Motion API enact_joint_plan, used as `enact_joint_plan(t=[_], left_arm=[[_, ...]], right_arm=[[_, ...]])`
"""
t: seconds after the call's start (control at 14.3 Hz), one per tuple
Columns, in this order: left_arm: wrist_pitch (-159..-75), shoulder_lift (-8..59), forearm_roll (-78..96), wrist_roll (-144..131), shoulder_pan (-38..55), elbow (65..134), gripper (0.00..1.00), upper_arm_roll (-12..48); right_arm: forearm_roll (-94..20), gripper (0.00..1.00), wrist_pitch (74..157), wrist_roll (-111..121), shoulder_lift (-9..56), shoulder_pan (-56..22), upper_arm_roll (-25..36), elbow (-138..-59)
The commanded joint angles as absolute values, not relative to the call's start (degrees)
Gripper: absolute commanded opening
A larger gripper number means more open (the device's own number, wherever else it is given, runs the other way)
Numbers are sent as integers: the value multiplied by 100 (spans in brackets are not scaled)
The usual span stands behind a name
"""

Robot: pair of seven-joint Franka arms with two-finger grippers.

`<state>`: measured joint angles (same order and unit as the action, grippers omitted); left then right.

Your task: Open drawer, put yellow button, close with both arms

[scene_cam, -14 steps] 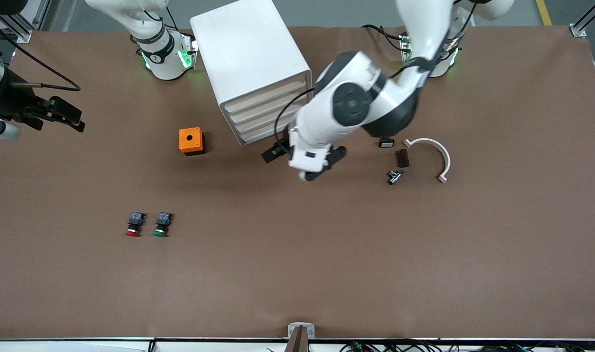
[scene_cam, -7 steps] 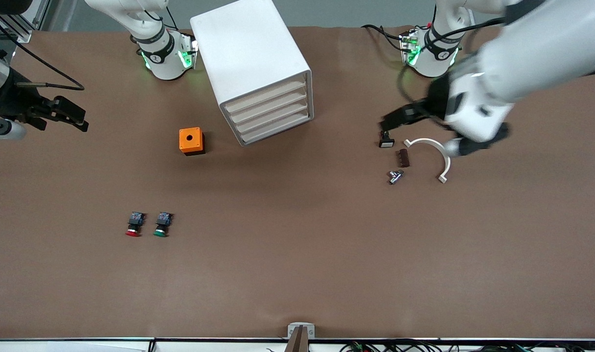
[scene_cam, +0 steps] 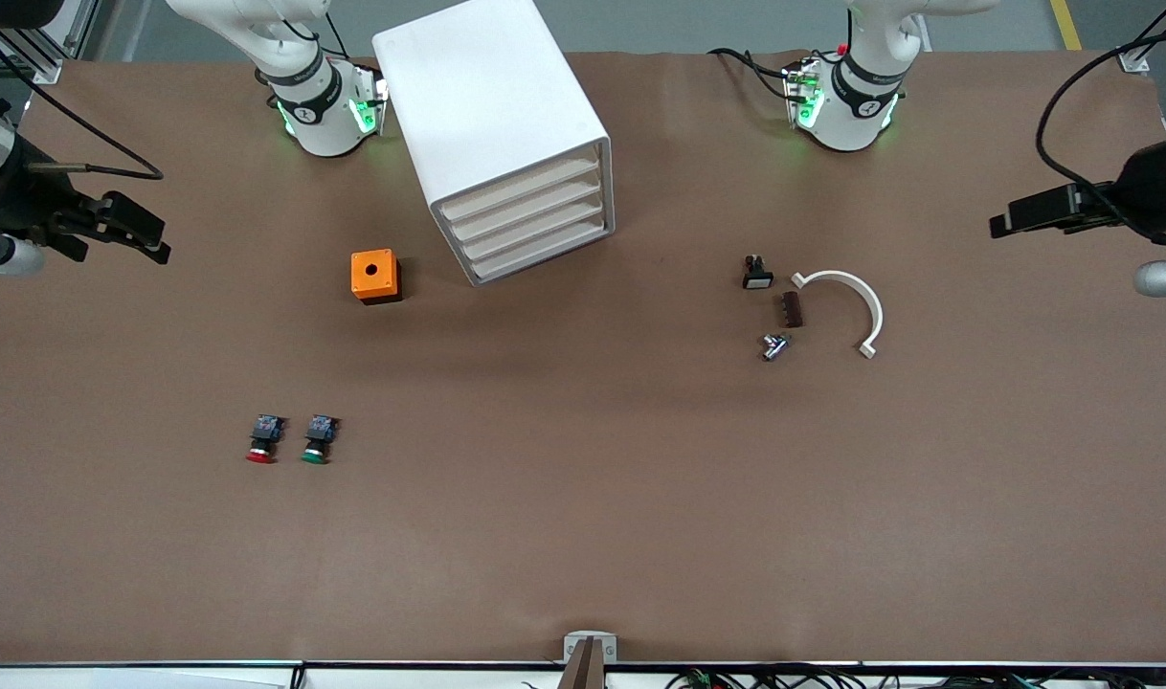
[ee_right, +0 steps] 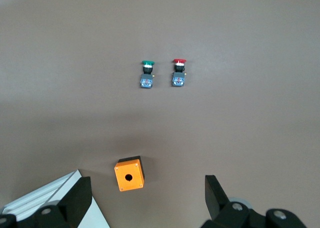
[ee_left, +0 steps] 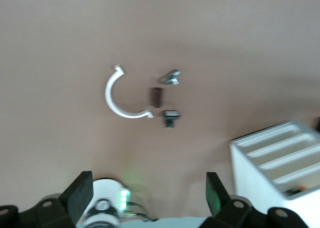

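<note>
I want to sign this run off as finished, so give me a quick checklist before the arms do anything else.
1. Top drawer shut, level with the three below it: ok.
2. Yellow button inside the drawer: cannot tell; none shows on the table.
3. Left gripper open, empty, over the left arm's end of the table: ok.
4. Right gripper open, empty, over the right arm's end: ok.
5. Red button and green button out on the table, side by side: ok.
</note>
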<state>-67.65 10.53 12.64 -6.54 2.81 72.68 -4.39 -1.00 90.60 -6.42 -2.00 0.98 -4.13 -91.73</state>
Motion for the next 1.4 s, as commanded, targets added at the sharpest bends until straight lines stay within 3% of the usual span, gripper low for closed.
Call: enact_joint_plan(t=[0.0,0.21,0.28,0.49,0.91,1.33], left_arm=[[-7300,223,845,-168,202,8459,99,-352],[-8670,-849,573,-132,272,10164,99,-343],[-8988,-1009,493,-132,281,10430,99,-334],[-9395,-924,448,-132,264,10127,99,-316],[-9404,-133,79,-123,334,9028,99,-273],[-9387,-106,114,-140,317,8991,99,-167]], right_arm=[[-141,100,9193,-615,-352,88,-396,-9308],[-132,100,9281,-107,-352,140,-361,-9316],[-123,100,9264,-105,-360,132,-352,-9316],[-123,100,9255,-105,-360,184,-352,-9316],[-132,100,9220,-105,-360,185,-352,-9316],[-149,100,9167,-211,-360,220,-352,-9325]])
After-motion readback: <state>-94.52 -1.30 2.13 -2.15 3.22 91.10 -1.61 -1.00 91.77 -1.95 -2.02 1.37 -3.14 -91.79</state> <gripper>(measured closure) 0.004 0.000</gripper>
